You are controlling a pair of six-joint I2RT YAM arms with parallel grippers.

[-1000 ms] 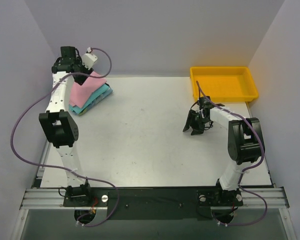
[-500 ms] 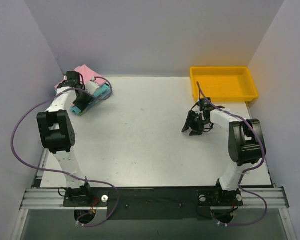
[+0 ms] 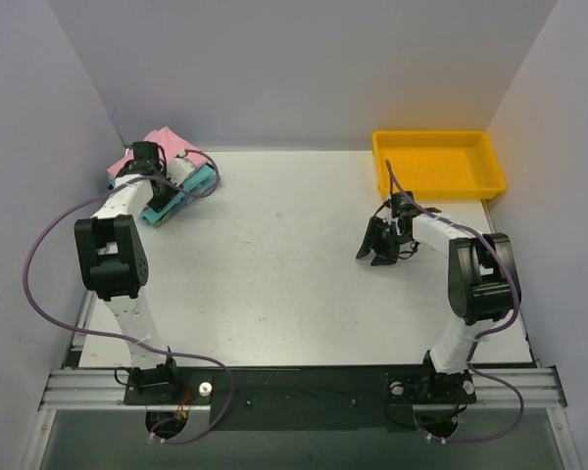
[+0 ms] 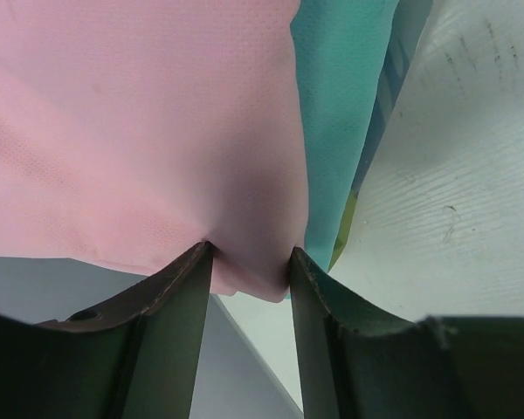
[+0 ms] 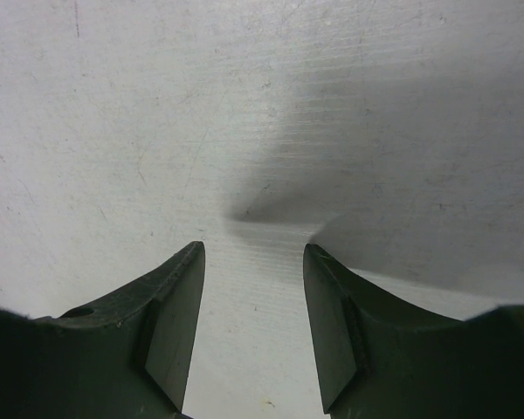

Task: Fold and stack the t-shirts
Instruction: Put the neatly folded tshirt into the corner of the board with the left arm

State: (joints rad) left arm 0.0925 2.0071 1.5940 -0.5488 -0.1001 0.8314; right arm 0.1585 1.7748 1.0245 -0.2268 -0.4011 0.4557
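The t-shirts lie stacked at the far left corner of the table, with the pink t-shirt (image 3: 167,141) on top and the teal one (image 3: 192,186) under it. In the left wrist view the pink t-shirt (image 4: 140,122) fills the upper left. Beside it are the teal t-shirt (image 4: 341,105) and a thin blue edge (image 4: 389,96). My left gripper (image 3: 144,157) sits low at the stack's front left side. Here the left gripper (image 4: 249,255) is closing on a bulging fold of the pink t-shirt's edge. My right gripper (image 3: 380,251) hangs just over bare table, right of centre. In its own view the right gripper (image 5: 253,249) is open and holds nothing.
A yellow plastic tray (image 3: 439,192) stands at the back right corner, just behind the right arm. Grey walls close in the table at the back and on both sides, and the t-shirt stack lies right against the left wall (image 3: 49,147).
The left gripper came down from above the stack to its front left edge, so more of the pink cloth shows behind it. The right arm has barely moved.
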